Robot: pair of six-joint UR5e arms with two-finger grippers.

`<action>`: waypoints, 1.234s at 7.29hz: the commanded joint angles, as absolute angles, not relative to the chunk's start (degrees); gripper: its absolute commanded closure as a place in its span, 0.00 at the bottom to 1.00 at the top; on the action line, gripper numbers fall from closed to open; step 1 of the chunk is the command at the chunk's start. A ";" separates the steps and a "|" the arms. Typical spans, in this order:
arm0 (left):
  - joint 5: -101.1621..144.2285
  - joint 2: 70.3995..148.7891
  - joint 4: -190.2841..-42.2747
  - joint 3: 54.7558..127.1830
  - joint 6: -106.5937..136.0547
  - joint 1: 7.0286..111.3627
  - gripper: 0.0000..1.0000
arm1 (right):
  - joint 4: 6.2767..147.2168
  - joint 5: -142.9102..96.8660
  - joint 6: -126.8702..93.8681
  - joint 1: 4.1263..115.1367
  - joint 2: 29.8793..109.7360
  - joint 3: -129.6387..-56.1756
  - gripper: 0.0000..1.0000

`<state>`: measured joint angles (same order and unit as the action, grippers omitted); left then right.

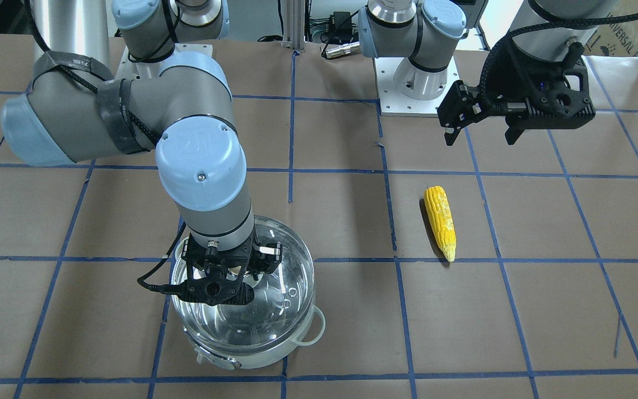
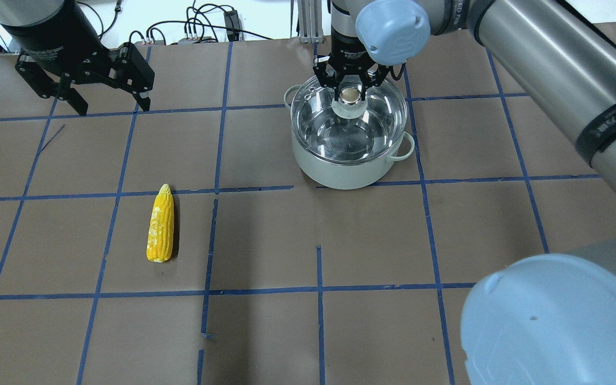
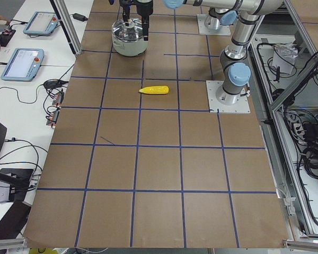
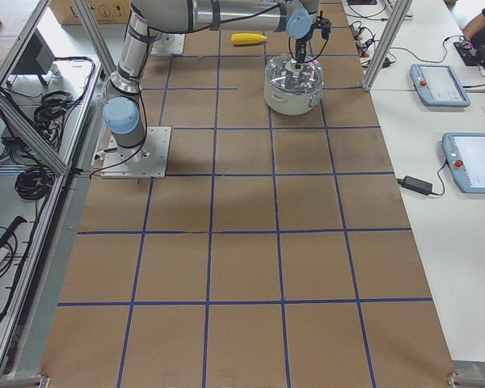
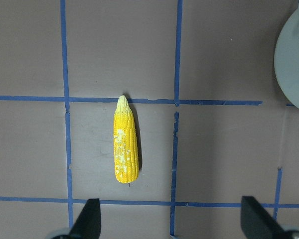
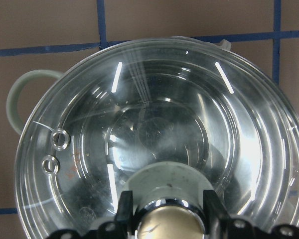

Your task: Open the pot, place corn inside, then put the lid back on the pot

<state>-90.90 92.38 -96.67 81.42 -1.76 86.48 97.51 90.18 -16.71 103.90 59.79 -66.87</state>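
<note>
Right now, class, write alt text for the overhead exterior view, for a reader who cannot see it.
The right gripper closes on the knob of the glass lid, which sits on the pot at the table's far side. The corn lies alone on the brown table, and the left gripper hangs open beyond it.

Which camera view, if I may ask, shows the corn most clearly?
The left wrist view: the corn lies central and unobstructed, kernels and tip clear. Overhead and front-facing views show it whole but smaller; the side views, only a small yellow shape.
</note>
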 commanded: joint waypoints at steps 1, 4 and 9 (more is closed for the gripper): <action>-90.97 92.37 -96.77 81.47 -1.85 86.48 0.00 | 86.37 90.18 -16.00 103.01 61.43 -59.36 0.62; -90.62 93.16 -96.51 85.84 -7.69 84.56 0.00 | 75.44 90.26 -9.18 95.40 70.45 -57.91 0.62; -90.09 94.56 -68.11 114.46 -17.93 75.50 0.00 | 70.31 90.97 -0.09 87.72 78.39 -64.51 0.64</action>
